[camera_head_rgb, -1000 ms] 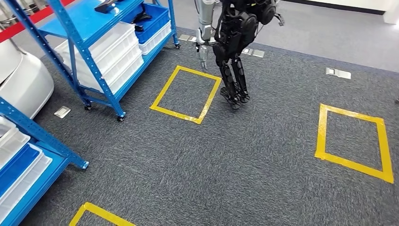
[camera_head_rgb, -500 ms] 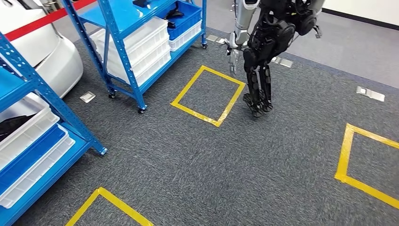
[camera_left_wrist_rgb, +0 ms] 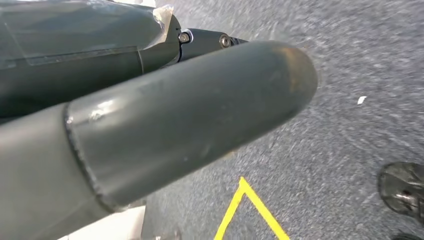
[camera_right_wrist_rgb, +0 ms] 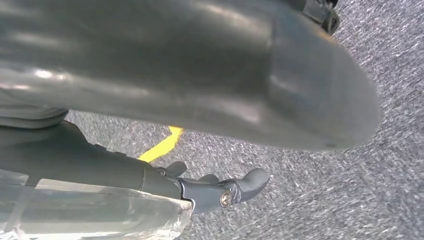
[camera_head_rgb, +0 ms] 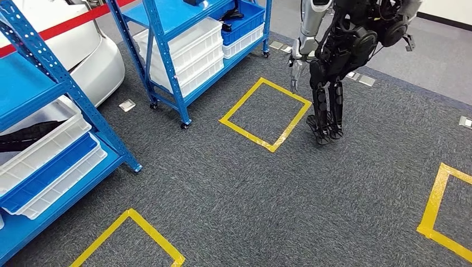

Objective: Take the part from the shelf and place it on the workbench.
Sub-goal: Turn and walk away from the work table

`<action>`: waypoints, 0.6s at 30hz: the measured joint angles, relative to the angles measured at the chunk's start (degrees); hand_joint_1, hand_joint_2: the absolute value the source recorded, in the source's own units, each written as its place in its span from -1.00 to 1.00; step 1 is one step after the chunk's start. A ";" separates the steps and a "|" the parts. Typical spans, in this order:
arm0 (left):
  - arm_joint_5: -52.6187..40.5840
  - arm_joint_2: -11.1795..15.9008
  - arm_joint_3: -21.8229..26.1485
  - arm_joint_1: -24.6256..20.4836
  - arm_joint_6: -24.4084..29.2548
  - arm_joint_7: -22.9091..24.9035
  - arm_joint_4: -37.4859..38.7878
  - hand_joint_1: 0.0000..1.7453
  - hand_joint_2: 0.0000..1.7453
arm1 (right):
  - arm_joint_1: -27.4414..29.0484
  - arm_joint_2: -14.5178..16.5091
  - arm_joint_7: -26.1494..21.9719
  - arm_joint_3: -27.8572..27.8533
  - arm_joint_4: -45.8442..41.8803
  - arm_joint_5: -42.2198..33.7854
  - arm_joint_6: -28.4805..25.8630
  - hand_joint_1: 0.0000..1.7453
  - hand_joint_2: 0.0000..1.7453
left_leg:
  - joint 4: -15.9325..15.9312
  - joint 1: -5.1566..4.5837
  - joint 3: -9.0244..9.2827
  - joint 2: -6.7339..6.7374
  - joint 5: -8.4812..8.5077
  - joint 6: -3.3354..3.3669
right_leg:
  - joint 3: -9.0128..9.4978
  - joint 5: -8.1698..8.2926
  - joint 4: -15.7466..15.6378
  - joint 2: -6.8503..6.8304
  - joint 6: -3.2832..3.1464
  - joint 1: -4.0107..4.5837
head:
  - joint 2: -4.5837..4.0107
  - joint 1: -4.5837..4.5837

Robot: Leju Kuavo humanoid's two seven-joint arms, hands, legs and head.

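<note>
Head view showed two blue shelf units: a near shelf (camera_head_rgb: 39, 83) at the left edge of the frame and a far shelf (camera_head_rgb: 167, 50) at upper centre. A dark part (camera_head_rgb: 25, 136) lay in the topmost white bin (camera_head_rgb: 53, 142) of the near shelf, at mid-left. More dark items (camera_head_rgb: 232, 12) sat in a blue bin (camera_head_rgb: 245, 19) on the far shelf. Which of these was the part wanted could not be told, though the nearer one seemed the likelier.

Handling, as a judgement: the dark part appeared long, flat and low in its bin. It was probably rigid, moderately light and not fragile. Its surface finish was too small to assess. Hold is best taken across the middle of its length, lifting straight up over the bin wall.

Left wrist view showed the left hand (camera_left_wrist_rgb: 175, 125) over the carpet (camera_left_wrist_rgb: 360, 60). Its thumb hid most of the fingers, so their spread could not be told. Right wrist view showed the right hand (camera_right_wrist_rgb: 190, 85) with its fingers (camera_right_wrist_rgb: 245, 185) extended and nothing between them and the thumb.

Counted on the carpet in the head view:
- Three yellow tape squares: one whole at centre (camera_head_rgb: 245, 129), and two cut off at lower left (camera_head_rgb: 146, 233) and at the right edge (camera_head_rgb: 433, 206).
- One other robot (camera_head_rgb: 339, 61), standing at upper right.
- One white vehicle body (camera_head_rgb: 83, 55), at upper left.
</note>
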 joint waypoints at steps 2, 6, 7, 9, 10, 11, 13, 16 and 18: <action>-0.57 0.11 -0.16 -0.07 -0.12 0.10 0.00 -1.00 -1.00 | -0.05 0.08 0.03 -0.07 0.00 -0.22 -0.07 -1.00 -1.00 | -7.74 -0.33 4.00 1.85 3.66 0.80 | 0.33 -0.23 0.01 -0.94 0.03 0.23 | 0.01 0.00; -1.32 0.36 -0.29 -0.49 -0.60 0.25 0.00 -1.00 -1.00 | -0.17 0.29 -0.03 -0.31 0.00 -0.62 -0.33 -1.00 -1.00 | -13.55 -1.29 6.65 3.11 5.17 1.98 | 0.64 -0.65 -0.11 -2.54 0.84 0.70 | 0.01 0.07; -1.36 0.38 -0.31 -0.43 -0.69 0.26 0.00 -1.00 -1.00 | -0.24 0.34 -0.10 -0.34 0.00 -0.71 -0.34 -1.00 -1.00 | -13.93 -1.14 6.82 2.57 5.43 2.23 | 0.67 -0.79 0.02 -2.68 1.08 0.73 | 0.01 0.07; -1.38 0.43 -0.31 -0.42 -0.78 0.30 0.00 -1.00 -1.00 | -0.30 0.40 -0.38 -0.41 0.00 -0.90 -0.35 -1.00 -1.00 | -14.87 -0.79 7.34 1.56 6.03 2.84 | -0.03 -2.09 2.15 -1.09 1.31 0.72 | 0.02 0.19; -1.38 0.44 -0.31 -0.48 -0.79 0.31 0.00 -1.00 -1.00 | -0.26 0.40 -0.52 -0.48 0.00 -0.97 -0.35 -1.00 -1.00 | -15.22 -0.59 7.58 1.00 6.29 3.09 | -1.27 -3.46 4.90 0.22 1.23 0.63 | 0.01 0.33; -1.37 0.46 -0.31 -0.56 -0.79 0.33 0.00 -1.00 -1.00 | -0.18 0.39 -0.69 -0.57 0.00 -1.01 -0.35 -1.00 -1.00 | -15.30 -0.64 7.56 0.45 6.35 3.27 | -2.94 -5.05 8.48 1.35 1.06 0.46 | 0.01 0.44; -1.26 0.48 -0.31 -0.55 -0.80 0.39 0.00 -1.00 -1.00 | 0.03 0.32 -0.97 -0.74 0.00 -0.99 -0.30 -1.00 -1.00 | -15.26 -0.66 7.49 -0.88 6.40 3.35 | -6.28 -7.18 14.84 2.18 1.18 0.20 | 0.01 0.56; -0.87 0.29 -0.31 -0.38 -0.76 0.51 0.00 -1.00 -1.00 | 0.08 0.06 -1.19 -0.81 0.00 -0.78 -0.14 -1.00 -1.00 | -15.03 -0.55 7.62 -2.93 6.28 3.10 | -4.73 -4.07 10.44 2.75 2.81 -0.27 | 0.01 0.58; -0.70 0.19 -0.31 -0.37 -0.68 0.55 0.00 -1.00 -1.00 | 0.04 -0.04 -1.22 -0.81 0.00 -0.60 -0.07 -1.00 -1.00 | -14.53 -0.54 7.59 -4.12 5.93 2.46 | -1.62 -1.06 3.19 4.16 3.41 -0.67 | 0.01 0.65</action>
